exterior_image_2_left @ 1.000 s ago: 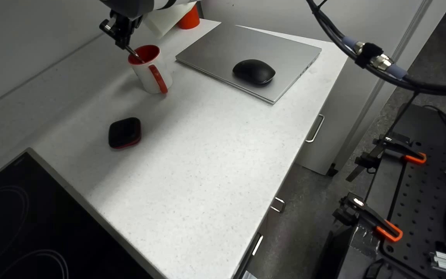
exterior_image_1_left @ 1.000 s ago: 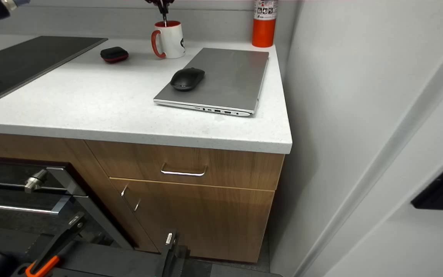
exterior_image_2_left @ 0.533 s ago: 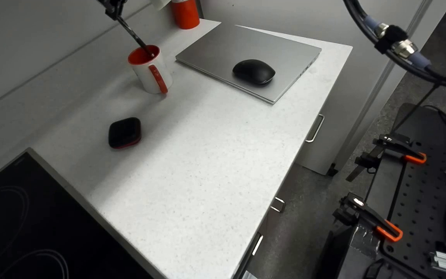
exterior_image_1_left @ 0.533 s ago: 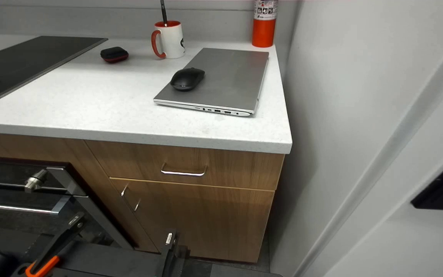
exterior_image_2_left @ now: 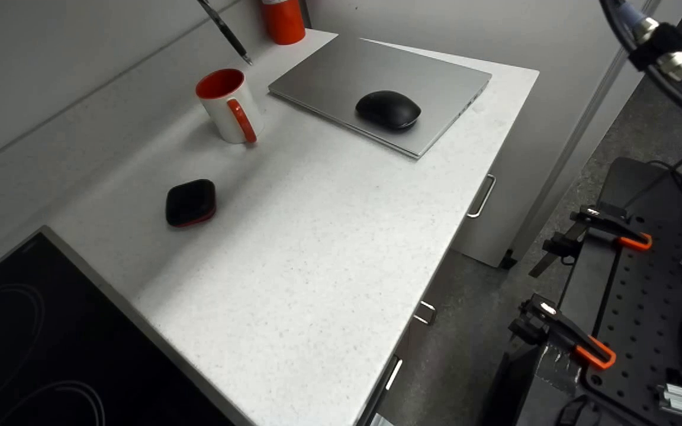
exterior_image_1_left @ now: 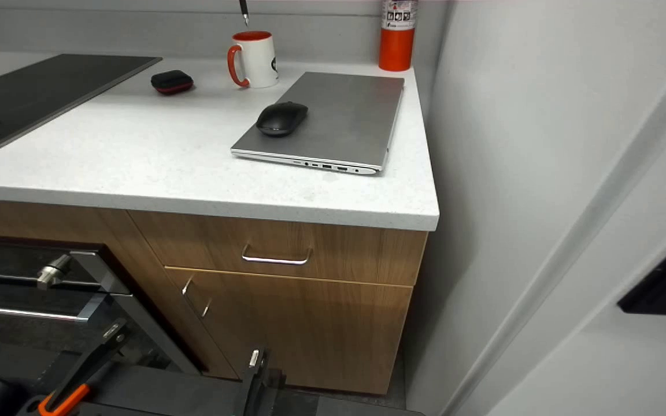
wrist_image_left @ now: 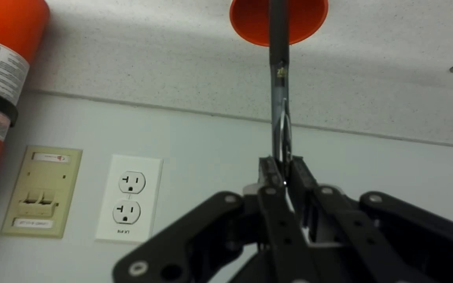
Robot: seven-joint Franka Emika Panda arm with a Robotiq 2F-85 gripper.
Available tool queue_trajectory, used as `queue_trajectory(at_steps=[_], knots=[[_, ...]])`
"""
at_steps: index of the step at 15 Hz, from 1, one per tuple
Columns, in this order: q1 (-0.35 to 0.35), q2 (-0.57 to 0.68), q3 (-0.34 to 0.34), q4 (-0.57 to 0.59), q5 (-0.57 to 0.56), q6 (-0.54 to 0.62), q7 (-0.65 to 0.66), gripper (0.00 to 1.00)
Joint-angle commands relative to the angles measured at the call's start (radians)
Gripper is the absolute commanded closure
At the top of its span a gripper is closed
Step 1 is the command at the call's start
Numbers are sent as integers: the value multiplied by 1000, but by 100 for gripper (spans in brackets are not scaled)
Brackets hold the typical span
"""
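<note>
My gripper [wrist_image_left: 284,171] grasps a slender dark ballpoint pen [wrist_image_left: 279,86] by its clip end. Half a second ago its tip was inside the white mug [exterior_image_2_left: 222,112], red within; now it hangs free, just above rim level. Beyond, a rounded black mouse [exterior_image_2_left: 388,109] rests on a flat silver laptop [exterior_image_2_left: 347,66].

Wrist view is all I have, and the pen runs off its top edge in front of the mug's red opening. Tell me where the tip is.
Observer: In both exterior views the tip of the pen is outside the mug and apart from it.

Operator: Now name something on that surface that my picture leaves out.

Observer: A black mouse, resting on top of a closed laptop.
</note>
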Motion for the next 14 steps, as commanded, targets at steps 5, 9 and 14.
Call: queue_trajectory(at_steps=[5, 9, 14], knots=[[-12, -91, 15, -131, 33, -190, -29, 97], [-11, -47, 2, -122, 13, -359, -9, 97], [-26, 19, -8, -97, -24, -495, 30, 97]])
